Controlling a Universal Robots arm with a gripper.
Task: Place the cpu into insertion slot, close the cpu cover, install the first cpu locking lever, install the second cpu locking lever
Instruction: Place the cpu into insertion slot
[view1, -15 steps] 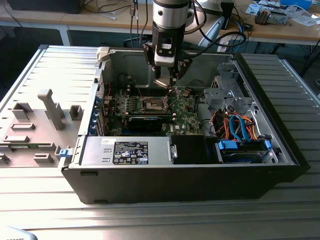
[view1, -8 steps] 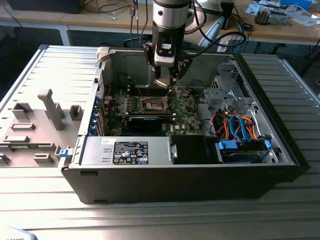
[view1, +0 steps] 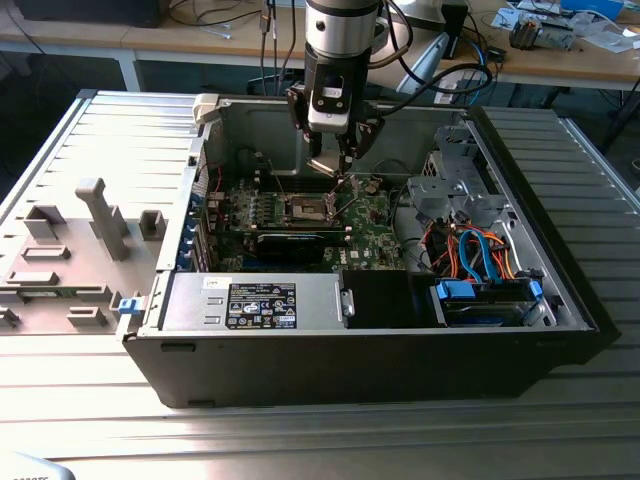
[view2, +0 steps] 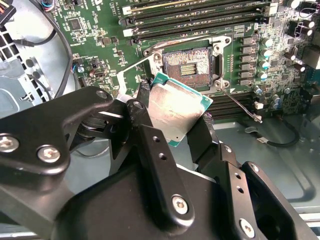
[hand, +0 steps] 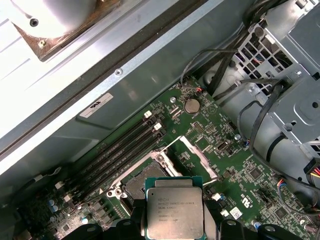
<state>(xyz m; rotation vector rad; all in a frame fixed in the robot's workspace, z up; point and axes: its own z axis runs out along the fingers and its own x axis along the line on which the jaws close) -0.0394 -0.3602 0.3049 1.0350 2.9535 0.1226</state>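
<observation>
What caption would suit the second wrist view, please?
Gripper holding the cpu near the open insertion slot on the motherboard.

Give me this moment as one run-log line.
pincer: shut on chip | chip: held near socket, not seated | socket: empty | cover: open

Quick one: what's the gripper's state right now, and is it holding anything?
The gripper is closed on the cpu chip, and the socket is empty.
</observation>
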